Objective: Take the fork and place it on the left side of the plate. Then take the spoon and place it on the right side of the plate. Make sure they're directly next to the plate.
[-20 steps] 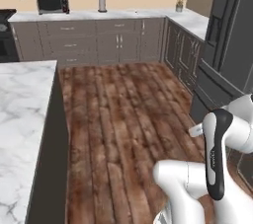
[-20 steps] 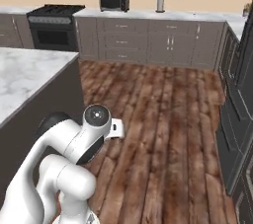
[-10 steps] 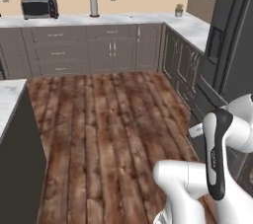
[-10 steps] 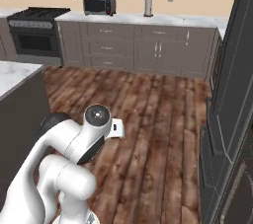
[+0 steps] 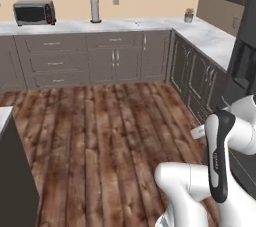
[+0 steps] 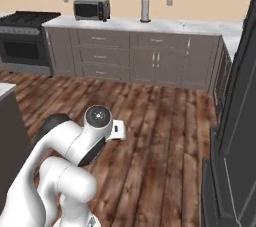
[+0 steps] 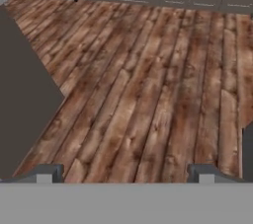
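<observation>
Your gripper (image 7: 125,173) hangs spread wide over bare plank floor (image 7: 148,94), its 2 fingertips (image 7: 47,173) holding nothing (dark island wall (image 7: 22,99) at left). Ahead: boxy microwave (image 5: 33,12), upright paper-towel roll (image 5: 95,10), marbled counter (image 5: 150,23).

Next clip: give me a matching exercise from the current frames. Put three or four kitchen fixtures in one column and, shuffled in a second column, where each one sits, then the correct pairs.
Things:
1. microwave
2. paper towel roll
3. stove
4. small potted plant

Places:
A. on the floor at the left end of the back cabinet run, in the right base view
B. on the counter near the corner where the two counter runs meet
C. on the back counter, nearest the stove
D. upright on the back counter, right of the microwave

Pairs: 1-C, 2-D, 3-A, 4-B
</observation>
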Available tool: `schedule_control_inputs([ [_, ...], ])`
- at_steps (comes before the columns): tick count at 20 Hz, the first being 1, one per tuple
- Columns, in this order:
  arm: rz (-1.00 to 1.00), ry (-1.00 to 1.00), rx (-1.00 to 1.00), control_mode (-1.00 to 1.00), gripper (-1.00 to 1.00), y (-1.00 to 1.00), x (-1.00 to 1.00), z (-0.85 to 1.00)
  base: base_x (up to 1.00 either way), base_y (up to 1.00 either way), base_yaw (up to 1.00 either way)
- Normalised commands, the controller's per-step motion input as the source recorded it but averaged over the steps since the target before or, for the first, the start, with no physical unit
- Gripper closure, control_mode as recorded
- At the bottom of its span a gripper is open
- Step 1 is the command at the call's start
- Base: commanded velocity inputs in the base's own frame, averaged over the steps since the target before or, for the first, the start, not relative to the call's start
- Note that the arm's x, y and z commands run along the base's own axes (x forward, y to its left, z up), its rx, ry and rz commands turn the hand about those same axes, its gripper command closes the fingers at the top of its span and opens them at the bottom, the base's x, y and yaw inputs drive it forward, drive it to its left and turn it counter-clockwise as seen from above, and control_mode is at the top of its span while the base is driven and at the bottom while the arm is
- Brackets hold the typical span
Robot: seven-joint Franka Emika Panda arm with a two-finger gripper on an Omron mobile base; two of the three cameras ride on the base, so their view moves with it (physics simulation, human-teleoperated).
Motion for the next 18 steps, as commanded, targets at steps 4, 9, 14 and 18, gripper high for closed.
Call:
schedule_control_inputs([
  [4,0.0,0.0,0.0,1.0,-1.0,0.0,0.0,0.0,1.0,-0.22,0.0],
  [9,0.0,0.0,0.0,1.0,-1.0,0.0,0.0,0.0,1.0,-0.25,0.0],
  [14,0.0,0.0,0.0,1.0,-1.0,0.0,0.0,0.0,1.0,-0.31,0.0],
  [18,0.0,0.0,0.0,1.0,-1.0,0.0,0.0,0.0,1.0,-0.35,0.0],
])
